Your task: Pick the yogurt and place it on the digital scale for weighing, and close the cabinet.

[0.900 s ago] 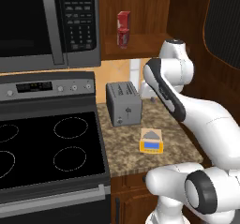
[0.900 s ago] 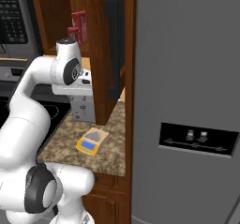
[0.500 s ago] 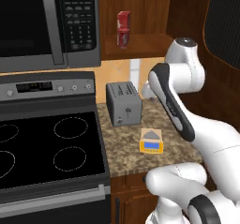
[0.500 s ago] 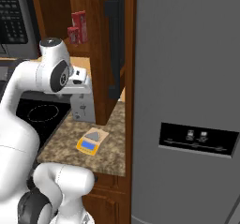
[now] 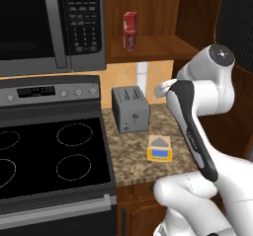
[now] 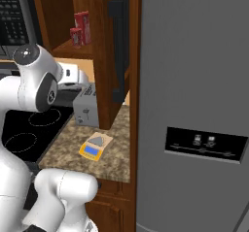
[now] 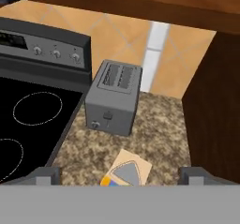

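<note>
The yogurt [image 5: 129,39] was seen at the upper centre of the left base view, upright on the open cabinet [image 5: 163,13] shelf, touching or just in front of a taller red carton [image 5: 131,21]; its long axis was vertical. In the hand view the end effector [image 7: 120,175] was spread wide and empty, its tips at the lower corners, and was aimed down at the bench [image 7: 159,120], the toaster [image 7: 114,96] and the digital scale [image 7: 125,174]. The cup was judged to lie above and beyond the end effector, so a lift and a tilt upward would be called for. No writing could be read on cup or carton.
</note>
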